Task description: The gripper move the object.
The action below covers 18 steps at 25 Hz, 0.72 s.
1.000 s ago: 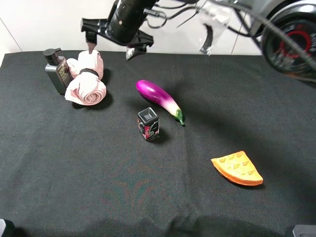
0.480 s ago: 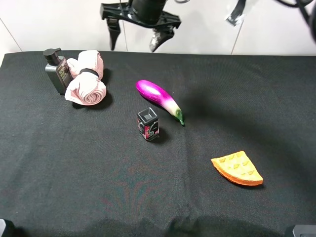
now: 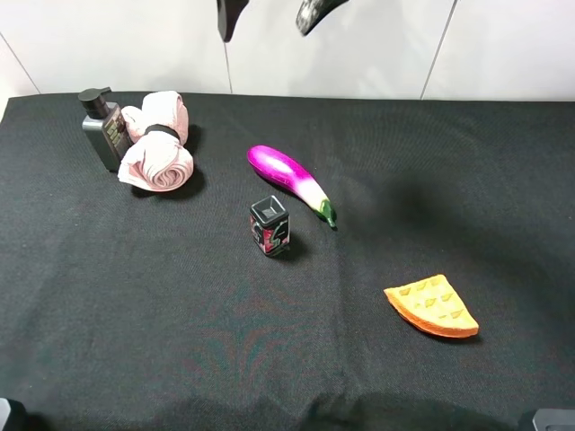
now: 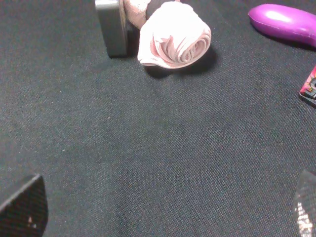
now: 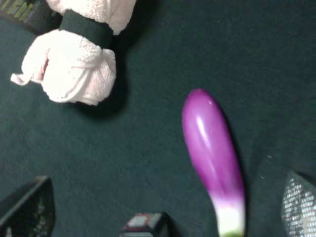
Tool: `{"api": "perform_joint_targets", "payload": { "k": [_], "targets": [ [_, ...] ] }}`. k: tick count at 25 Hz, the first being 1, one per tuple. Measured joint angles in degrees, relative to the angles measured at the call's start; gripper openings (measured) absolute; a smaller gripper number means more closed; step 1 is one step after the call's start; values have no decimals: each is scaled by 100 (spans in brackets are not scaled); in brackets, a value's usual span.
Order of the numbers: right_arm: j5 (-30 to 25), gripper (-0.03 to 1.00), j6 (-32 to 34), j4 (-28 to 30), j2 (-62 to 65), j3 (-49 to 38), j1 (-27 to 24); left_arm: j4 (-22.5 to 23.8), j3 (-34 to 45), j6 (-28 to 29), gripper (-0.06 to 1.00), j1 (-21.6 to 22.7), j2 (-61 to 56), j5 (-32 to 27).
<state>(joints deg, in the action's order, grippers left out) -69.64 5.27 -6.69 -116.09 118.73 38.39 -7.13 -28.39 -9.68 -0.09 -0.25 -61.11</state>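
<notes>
The pale pink rolled cloth bundle [image 3: 157, 144], cinched by a dark band, lies on the black table at the back left, against a dark pump bottle [image 3: 103, 128]. It also shows in the left wrist view [image 4: 173, 37] and the right wrist view [image 5: 74, 64]. My right gripper [image 3: 268, 11] is open and empty, high above the table's back edge, to the right of the bundle; only its two fingertips show. In the right wrist view [image 5: 163, 210] its fingers stand wide apart. My left gripper [image 4: 163, 207] is open and empty, high over bare table in front of the bundle.
A purple eggplant [image 3: 287, 178] lies mid-table, with a small dark box [image 3: 269, 224] just in front of it. An orange waffle wedge [image 3: 433, 308] lies at the front right. A white wall stands behind the table's back edge.
My right gripper has risen and moved right, from just above the bundle to the top edge of the view, staying open. The bundle and other objects have not moved.
</notes>
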Motion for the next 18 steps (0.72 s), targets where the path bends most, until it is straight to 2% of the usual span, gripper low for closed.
{"api": "perform_joint_targets", "payload": {
  "k": [13,18],
  "targets": [
    [-13,69,-527,669,2132,-2374,0,0,0,0,100,0,0,0],
    [-13,69,-578,669,2896,-3182,0,0,0,0,100,0,0,0]
  ]
}}
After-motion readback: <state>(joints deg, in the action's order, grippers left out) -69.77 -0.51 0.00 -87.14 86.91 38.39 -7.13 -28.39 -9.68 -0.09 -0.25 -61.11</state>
